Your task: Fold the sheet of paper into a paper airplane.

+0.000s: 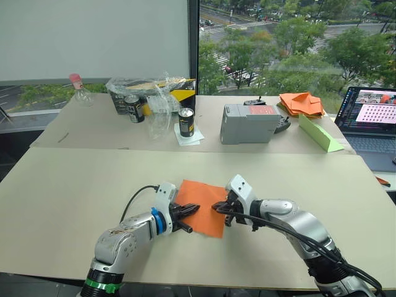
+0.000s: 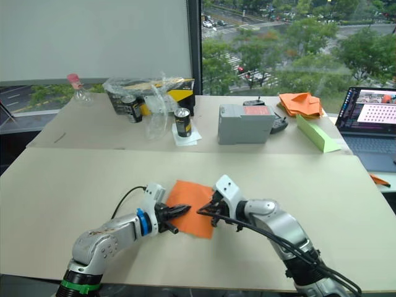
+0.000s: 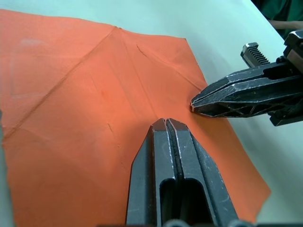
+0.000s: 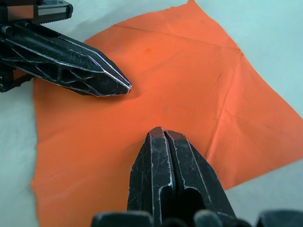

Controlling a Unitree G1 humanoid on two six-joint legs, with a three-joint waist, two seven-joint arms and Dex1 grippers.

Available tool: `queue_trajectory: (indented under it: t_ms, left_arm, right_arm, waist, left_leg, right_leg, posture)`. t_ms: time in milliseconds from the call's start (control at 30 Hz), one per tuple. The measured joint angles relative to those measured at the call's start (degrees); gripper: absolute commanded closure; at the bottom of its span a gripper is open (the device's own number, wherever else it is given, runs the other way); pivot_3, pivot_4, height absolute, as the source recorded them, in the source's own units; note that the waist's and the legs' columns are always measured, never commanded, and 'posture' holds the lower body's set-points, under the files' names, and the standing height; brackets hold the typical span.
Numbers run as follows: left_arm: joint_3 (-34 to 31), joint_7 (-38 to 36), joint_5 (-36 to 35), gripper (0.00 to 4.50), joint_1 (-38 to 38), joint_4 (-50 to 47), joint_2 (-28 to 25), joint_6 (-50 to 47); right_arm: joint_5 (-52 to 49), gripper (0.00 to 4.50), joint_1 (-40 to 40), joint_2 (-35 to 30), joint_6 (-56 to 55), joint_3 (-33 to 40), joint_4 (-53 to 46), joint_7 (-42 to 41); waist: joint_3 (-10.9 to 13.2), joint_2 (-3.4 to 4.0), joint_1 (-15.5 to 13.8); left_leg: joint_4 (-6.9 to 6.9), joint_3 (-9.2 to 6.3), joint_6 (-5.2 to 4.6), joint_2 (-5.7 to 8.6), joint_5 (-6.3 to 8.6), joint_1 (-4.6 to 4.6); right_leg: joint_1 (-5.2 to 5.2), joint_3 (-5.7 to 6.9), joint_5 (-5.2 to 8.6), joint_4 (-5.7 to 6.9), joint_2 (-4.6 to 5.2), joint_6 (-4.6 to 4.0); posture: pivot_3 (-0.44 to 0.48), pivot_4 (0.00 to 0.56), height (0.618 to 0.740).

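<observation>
Near the counter's (image 1: 68,185) front edge the sheet (image 1: 204,207) lies flat, creased but unfolded. Both grippers, left (image 1: 190,210) and right (image 1: 221,208), have their fingers closed, tips pressing from opposite sides, probably pinning it for a fold.

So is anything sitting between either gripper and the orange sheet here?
Nothing visible. The sheet of paper lies flat and unfolded on the table, with the left gripper and right gripper both shut, tips over it and facing each other. The cans and boxes sit far behind.
</observation>
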State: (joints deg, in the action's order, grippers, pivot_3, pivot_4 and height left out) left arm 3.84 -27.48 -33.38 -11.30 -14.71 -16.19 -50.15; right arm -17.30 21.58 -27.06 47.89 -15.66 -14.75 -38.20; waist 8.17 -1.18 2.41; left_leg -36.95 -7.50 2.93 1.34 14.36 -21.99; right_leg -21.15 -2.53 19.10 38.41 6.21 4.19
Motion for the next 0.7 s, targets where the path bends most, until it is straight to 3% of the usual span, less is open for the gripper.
queue_trajectory:
  t_ms: [500, 700]
  left_arm:
    - [0.07, 0.36, -0.04, 4.49, 0.23, -0.05, 0.94, -0.11]
    - [0.10, 0.17, -0.04, 4.50, 0.40, -0.05, 0.77, -0.11]
  right_arm:
    - [-7.52, 4.50, 1.35, 3.70, 7.75, 11.46, 0.27, 3.50]
    - [-8.79, 2.59, 2.95, 4.21, 10.19, 16.13, 0.84, 6.71]
  waist:
    - [0.00, 0.00, 0.01]
    - [0.00, 0.00, 0.01]
  left_leg:
    - [0.00, 0.00, 0.00, 0.00, 0.00, -0.01]
    - [0.00, 0.00, 0.00, 0.01, 0.00, -0.02]
  right_leg:
    - [0.00, -0.01, 0.00, 0.00, 0.00, 0.00]
    - [0.00, 0.00, 0.00, 0.01, 0.00, 0.00]
  posture:
    - [0.000, 0.150, 0.740]
    - [0.000, 0.150, 0.740]
